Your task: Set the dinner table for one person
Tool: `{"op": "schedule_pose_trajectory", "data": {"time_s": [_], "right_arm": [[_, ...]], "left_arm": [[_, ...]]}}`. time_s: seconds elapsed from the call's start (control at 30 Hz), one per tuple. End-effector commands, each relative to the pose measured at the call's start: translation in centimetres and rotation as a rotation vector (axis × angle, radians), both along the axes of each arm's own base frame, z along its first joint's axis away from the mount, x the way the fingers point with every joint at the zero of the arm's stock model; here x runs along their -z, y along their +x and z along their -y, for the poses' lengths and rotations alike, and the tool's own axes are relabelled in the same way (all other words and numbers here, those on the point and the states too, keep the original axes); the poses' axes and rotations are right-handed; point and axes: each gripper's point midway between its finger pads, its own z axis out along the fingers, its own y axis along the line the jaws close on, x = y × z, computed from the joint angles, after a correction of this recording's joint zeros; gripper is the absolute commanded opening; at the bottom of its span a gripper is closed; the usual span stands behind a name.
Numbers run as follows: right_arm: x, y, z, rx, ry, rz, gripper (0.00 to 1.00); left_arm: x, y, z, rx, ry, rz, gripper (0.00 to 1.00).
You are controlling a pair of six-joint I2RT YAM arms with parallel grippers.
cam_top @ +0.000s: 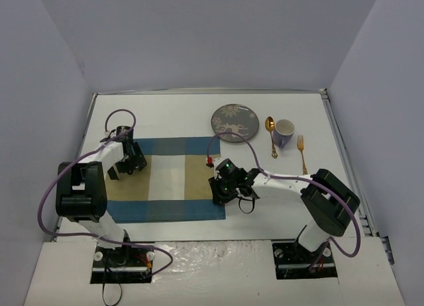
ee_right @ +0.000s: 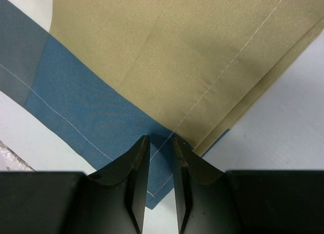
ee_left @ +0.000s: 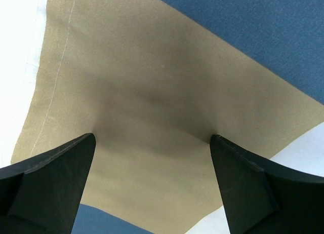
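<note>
Mat (cam_top: 179, 180) gripped on the table (cam_top: 278, 210).
The mat's right edge is pinched between the nearly closed fingers of the right gripper (ee_right: 159, 140). Its left part is pressed by the left gripper (ee_left: 152, 138), jaws spread wide. Farther back, plate (cam_top: 235, 122), spoon (cam_top: 271, 135), cup (cam_top: 284, 132) and fork (cam_top: 302, 152) are laid on the white table.

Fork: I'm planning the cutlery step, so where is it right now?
In the top view, the fork lies on the table at the right side, just right of the cup, with the spoon left of that cup.
</note>
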Motion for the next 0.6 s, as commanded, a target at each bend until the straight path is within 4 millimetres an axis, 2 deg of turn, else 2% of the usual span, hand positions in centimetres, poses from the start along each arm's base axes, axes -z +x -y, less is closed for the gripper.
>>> {"op": "schedule_pose_trajectory", "data": {"time_s": [0.0,0.17,0.57], "right_arm": [[1.5,-1.9,1.2,0.007,-0.051,-0.086,0.21],[2.1,-2.9,1.7,0.007,-0.062,-0.128,0.21],[1.5,-2.5,1.3,0.005,-0.049,-0.106,0.21]], "left_arm": [[-0.2,1.7,-0.6,-0.006,0.028,0.027,0.94],[0.2,1.6,-0.7,-0.001,0.031,0.012,0.94],[-0.6,-0.2,-1.6,-0.033,0.081,-0.029,0.95]]}}
